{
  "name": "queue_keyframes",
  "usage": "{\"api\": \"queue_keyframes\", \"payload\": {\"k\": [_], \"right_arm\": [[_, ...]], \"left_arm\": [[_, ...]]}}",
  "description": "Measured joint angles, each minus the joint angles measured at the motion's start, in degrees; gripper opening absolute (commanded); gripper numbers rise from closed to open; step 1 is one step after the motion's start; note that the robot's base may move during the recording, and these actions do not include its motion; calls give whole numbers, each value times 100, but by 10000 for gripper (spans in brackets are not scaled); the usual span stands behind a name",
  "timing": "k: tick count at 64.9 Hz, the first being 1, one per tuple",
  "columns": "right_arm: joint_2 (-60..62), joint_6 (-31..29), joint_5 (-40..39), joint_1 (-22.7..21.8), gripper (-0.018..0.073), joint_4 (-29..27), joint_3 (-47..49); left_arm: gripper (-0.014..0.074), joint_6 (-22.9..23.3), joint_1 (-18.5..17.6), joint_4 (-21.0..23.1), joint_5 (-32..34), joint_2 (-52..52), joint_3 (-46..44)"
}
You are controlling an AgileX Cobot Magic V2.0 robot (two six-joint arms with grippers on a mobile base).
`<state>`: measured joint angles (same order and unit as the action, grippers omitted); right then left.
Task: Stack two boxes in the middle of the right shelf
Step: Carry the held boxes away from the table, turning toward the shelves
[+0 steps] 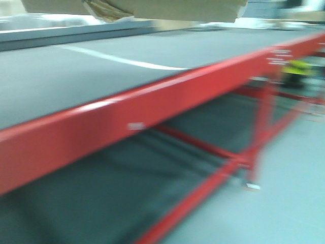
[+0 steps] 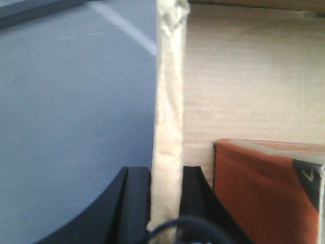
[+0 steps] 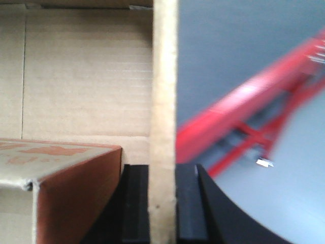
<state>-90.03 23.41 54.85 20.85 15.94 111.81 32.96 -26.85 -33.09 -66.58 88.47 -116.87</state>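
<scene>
Inventory, counted across all views:

- Brown corrugated cardboard box (image 1: 152,7), large: 1.
- Orange-red printed carton (image 3: 76,198) inside that box: 1 in each wrist view. Whether both views show the same carton cannot be told.
- Claws: 2, the left claw (image 2: 165,175) and the right claw (image 3: 162,170).
- Black claw fingers (image 2: 137,203): 4, two per claw.
- Red steel-framed rack (image 1: 101,127): 1.
- Dark grey flat rack deck (image 1: 61,76): 1.
- White stripe (image 1: 127,61) on the deck: 1.
- Red cross-members under the deck: too blurred to count.
- Blurred yellow-green object (image 1: 297,67), far right: 1, kind unclear.
</scene>
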Motion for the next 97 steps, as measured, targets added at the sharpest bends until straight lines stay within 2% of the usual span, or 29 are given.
{"api": "queue_keyframes", "payload": {"k": [97], "right_arm": [[0, 12, 0, 0, -162, 16, 0]], "left_arm": [[-111, -11, 0, 12, 11, 10, 0]]}}
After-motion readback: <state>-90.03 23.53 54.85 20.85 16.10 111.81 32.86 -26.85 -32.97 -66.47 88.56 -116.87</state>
